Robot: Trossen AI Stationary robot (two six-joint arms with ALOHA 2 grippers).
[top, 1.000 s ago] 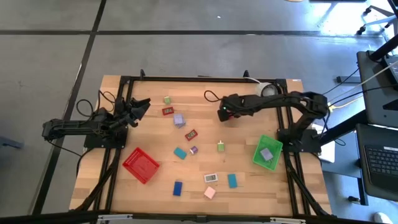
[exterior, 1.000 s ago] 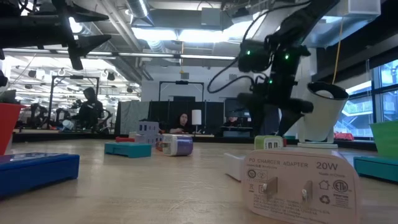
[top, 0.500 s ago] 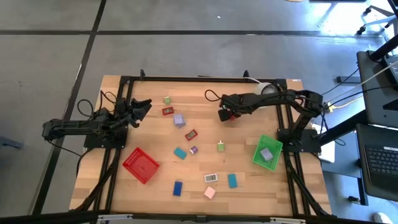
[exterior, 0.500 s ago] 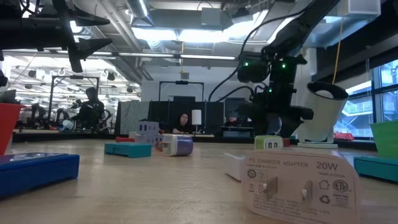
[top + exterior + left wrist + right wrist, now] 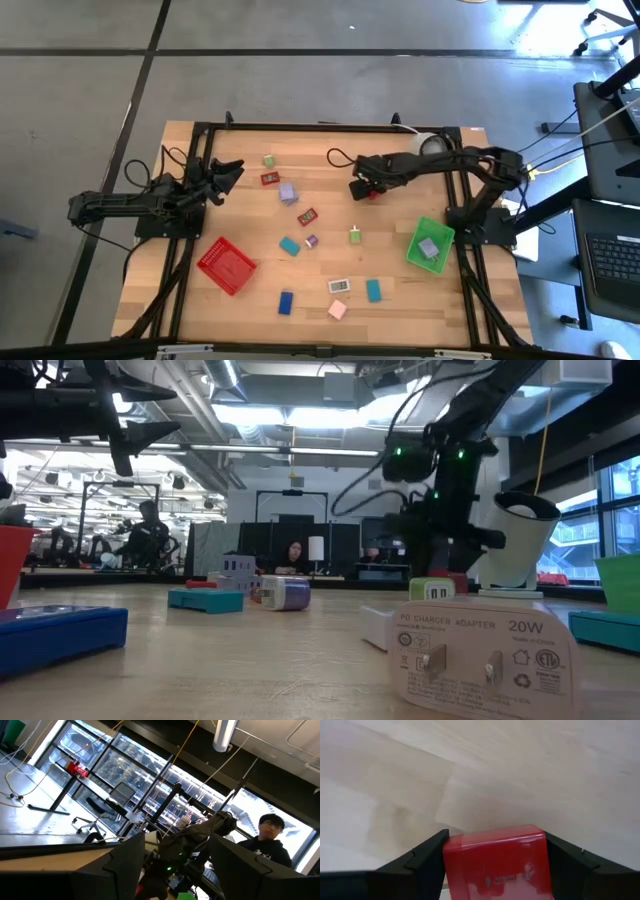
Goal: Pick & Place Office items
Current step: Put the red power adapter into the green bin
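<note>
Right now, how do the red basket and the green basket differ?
The red basket sits near the left arm's side of the table; the green basket sits by the right arm's base. The red basket looks empty, while the green basket holds one greyish item. The red basket looks slightly larger. Both are rectangular and lie turned at an angle to the table's edges.

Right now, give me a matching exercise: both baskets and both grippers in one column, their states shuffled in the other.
Things:
1. green basket
2. red basket
3. right gripper
4. left gripper

States:
A. open, holding nothing
B. shut on a red block
C. has a lavender piece inside
D. no piece inside

Pairs: 1-C, 2-D, 3-B, 4-A
</note>
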